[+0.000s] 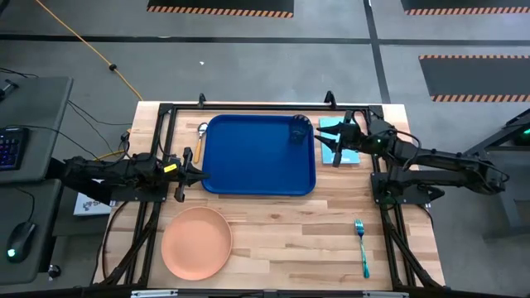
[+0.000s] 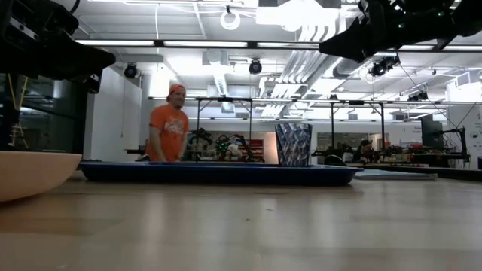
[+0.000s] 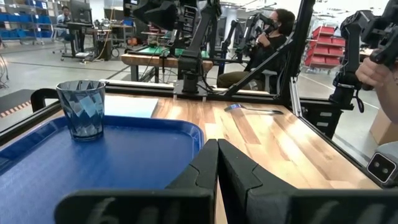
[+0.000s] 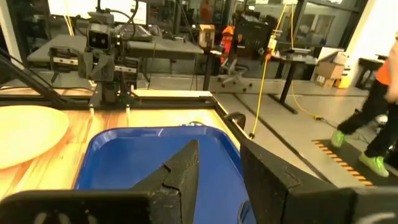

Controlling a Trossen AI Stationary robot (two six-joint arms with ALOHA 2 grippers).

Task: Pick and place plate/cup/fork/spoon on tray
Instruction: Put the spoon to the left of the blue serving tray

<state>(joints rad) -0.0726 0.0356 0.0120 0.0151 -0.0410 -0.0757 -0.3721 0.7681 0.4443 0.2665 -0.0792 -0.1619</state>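
The small translucent dark-blue cup point(image 1: 299, 132) stands upright inside the large dark-blue rectangular plastic tray point(image 1: 248, 165), in the far corner nearest the right arm, so by the look of it one of four items is done. The large round peach-orange plate point(image 1: 196, 242) lies on the wooden tabletop point(image 1: 281, 240) in front of the tray. The slim teal-green plastic fork point(image 1: 362, 246) lies well apart from the tray, near the right front edge. The small silvery metal spoon point(image 3: 254, 109) lies on the tabletop just outside the tray's far left corner. Plate, fork and spoon remain to be placed.

The left gripper point(image 1: 184, 171) hangs at the tray's left edge, fingers closed together and empty. The right gripper point(image 1: 339, 142) hovers above the light-teal flat sheet point(image 1: 325, 127) beside the tray, fingers parted and holding nothing.
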